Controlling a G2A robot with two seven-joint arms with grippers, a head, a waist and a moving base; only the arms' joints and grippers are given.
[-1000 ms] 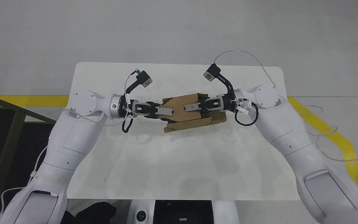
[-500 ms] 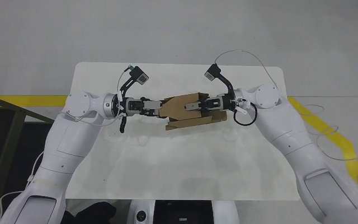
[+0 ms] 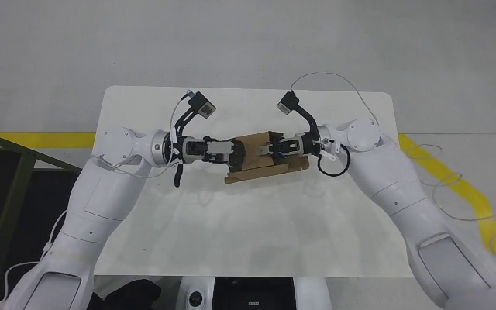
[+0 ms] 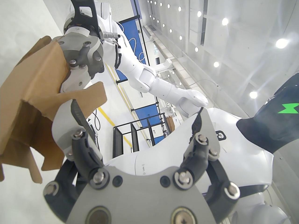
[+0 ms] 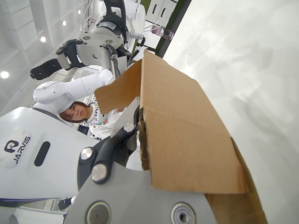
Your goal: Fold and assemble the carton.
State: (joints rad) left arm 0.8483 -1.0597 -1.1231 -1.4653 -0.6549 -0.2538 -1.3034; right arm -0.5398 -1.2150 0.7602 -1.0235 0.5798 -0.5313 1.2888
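Note:
A brown cardboard carton is held well above the middle of the white table, partly unfolded with its flaps loose. My right gripper comes in from the right and is shut on a carton wall. That wall runs between its fingers. My left gripper is at the carton's left end, open wide. One of its fingers rests against a loose flap, while the other is in free air. In the left wrist view, the right gripper grips the carton.
The table's front half and both ends are bare white surface. A yellow floor line runs past both table ends. A thin cable loops above my right arm.
My left gripper drew back a little, then came right again to the carton's left end. The right gripper and the carton shifted slightly left.

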